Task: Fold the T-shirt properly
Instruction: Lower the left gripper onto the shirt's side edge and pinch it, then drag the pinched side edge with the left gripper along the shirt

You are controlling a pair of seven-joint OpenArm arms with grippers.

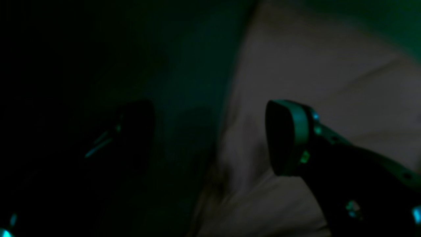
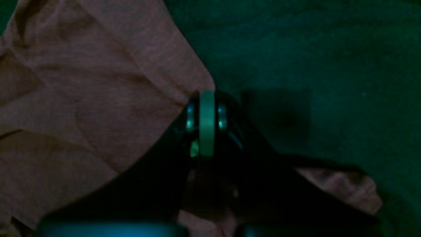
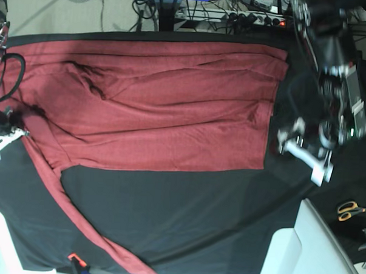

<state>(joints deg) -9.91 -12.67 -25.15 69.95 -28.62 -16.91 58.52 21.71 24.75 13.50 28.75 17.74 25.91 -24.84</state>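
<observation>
Here, near to far in the base view:
Sleeve: one long sleeve of the T-shirt (image 3: 154, 105) trails to the lower middle, not yet folded in.
Right fingers (image 3: 10, 131): at left edge, we see them pinched shut on the T-shirt's edge, likely pinning that side taut.
Left fingers (image 3: 304, 151): at right, spread wide and empty just off the hem, so we judge that end is laid.
Body: folded flat across the upper half of the black worktop (image 3: 185, 216).
</observation>
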